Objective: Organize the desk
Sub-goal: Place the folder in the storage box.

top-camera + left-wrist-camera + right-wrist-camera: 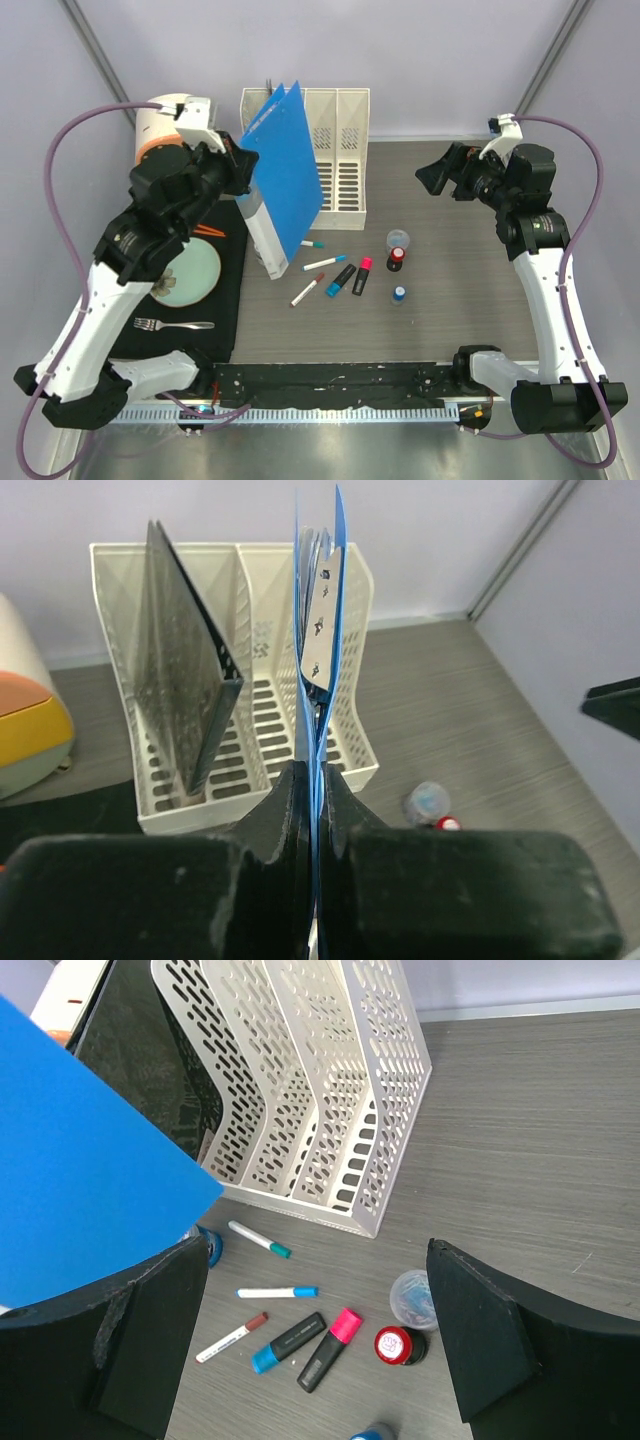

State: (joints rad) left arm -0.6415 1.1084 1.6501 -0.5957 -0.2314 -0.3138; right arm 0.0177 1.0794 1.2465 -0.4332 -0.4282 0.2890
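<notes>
Over desk point(450, 300), left gripper point(312, 780) clamps blue folder point(290, 170); right gripper point(433, 180) gapes.

Plain pale lavender walls point(420, 50) on three sides, grey metal corner struts point(548, 62), soft even light

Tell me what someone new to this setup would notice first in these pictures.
The big blue folder stands out most, pinched upright in the left claw by the white file rack at the far side of the desk. Next come the markers and small bottles scattered over the middle of the desk, and the right claw, open, above the far right.
</notes>
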